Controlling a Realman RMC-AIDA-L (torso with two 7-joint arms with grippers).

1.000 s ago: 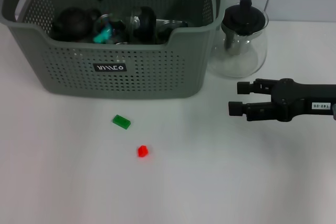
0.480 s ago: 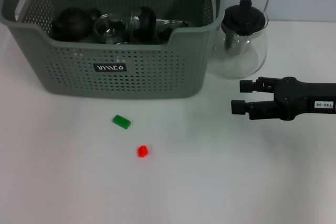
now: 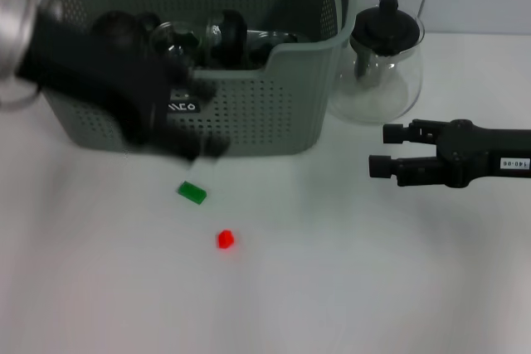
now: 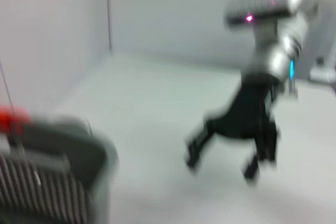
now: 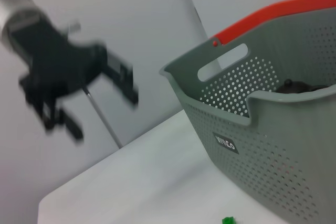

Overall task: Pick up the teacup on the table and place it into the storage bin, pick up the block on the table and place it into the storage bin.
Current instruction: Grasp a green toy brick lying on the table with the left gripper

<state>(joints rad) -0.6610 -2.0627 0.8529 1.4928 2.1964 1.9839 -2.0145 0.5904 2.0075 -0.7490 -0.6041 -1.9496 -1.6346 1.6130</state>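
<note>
We judge the teacup step done: glassware sits in the storage bin [image 3: 249, 113], upper left. The green block [image 3: 192, 192] lies on the worktop below it. The left gripper [image 3: 195, 122] hangs blurred above, fingers' state untellable; the right gripper [image 3: 377, 151] waits, fingers apart, empty

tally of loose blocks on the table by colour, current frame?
green block: 1
red block: 1
total: 2, both lying on the table in front of the storage bin
</note>
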